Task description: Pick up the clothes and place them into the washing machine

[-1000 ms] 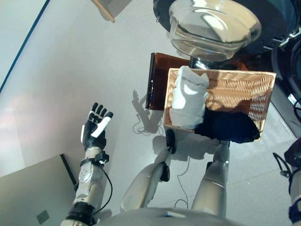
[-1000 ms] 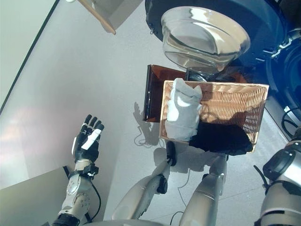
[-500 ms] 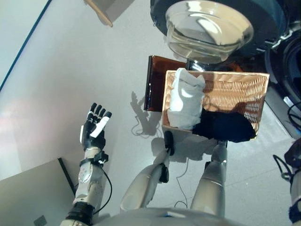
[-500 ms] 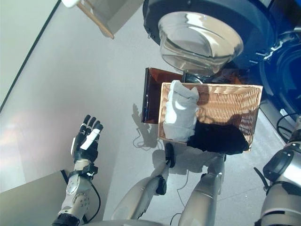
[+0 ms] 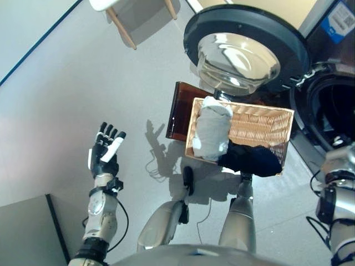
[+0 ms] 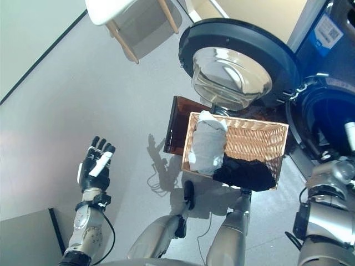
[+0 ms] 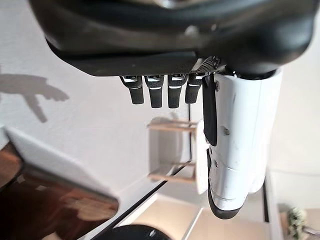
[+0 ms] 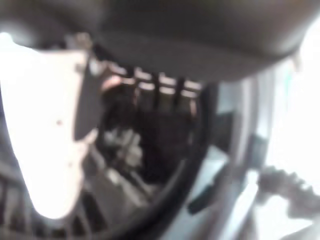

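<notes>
Change since earlier: the right hand has moved lower and opened, and the camera has tipped up, bringing the chair and the drum opening into view; basket, clothes and left hand lie as they did.
Left hand (image 5: pixel 104 155): well left of the wicker basket, raised over the floor, fingers straight and spread, holding nothing.
Chair (image 6: pixel 130 14): beyond the basket, up and to its left, apart from the work.
Wicker basket (image 5: pixel 274 124): on a brown stand just below the open washer door (image 5: pixel 247 52), the stand jutting out at its left side.
White garment (image 5: pixel 212 133): bunched in the basket's left end; soft and light, will sag and trail, so best pinched at its raised upper fold.
Dark garment (image 5: pixel 249 159): slumped over the basket's near right rim; limp cloth, likely to slide off, so gather it at the thick middle.
Washing machine drum (image 6: pixel 327 119): open, just right of the basket.
Right hand (image 8: pixel 150 95): shows at the right of both head views and in its wrist view, near the drum; its fingers are open.
</notes>
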